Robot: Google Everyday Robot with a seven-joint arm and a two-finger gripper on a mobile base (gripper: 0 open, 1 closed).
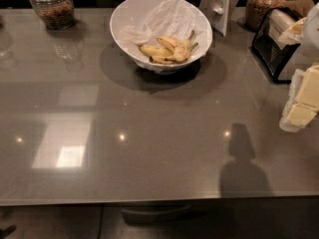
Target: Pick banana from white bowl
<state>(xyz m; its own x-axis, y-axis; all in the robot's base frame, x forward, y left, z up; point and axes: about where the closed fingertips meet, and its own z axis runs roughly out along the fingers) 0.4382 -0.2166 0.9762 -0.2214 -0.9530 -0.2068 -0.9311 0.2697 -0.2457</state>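
Well apart from the right-edge gripper [302, 104], bananas [167, 51] in white bowl [121, 15]

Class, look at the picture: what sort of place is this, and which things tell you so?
Probably a kitchen or break-room counter: bananas in a white bowl, glass jars of dry food behind. The gripper is at the right edge.

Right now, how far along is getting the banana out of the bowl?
Nothing is done yet: the bananas lie in the white bowl at the far side of the table. In hand: the gripper is at the right edge of view, apart from the bowl. Left: reaching in, grasping a banana, lifting it out.
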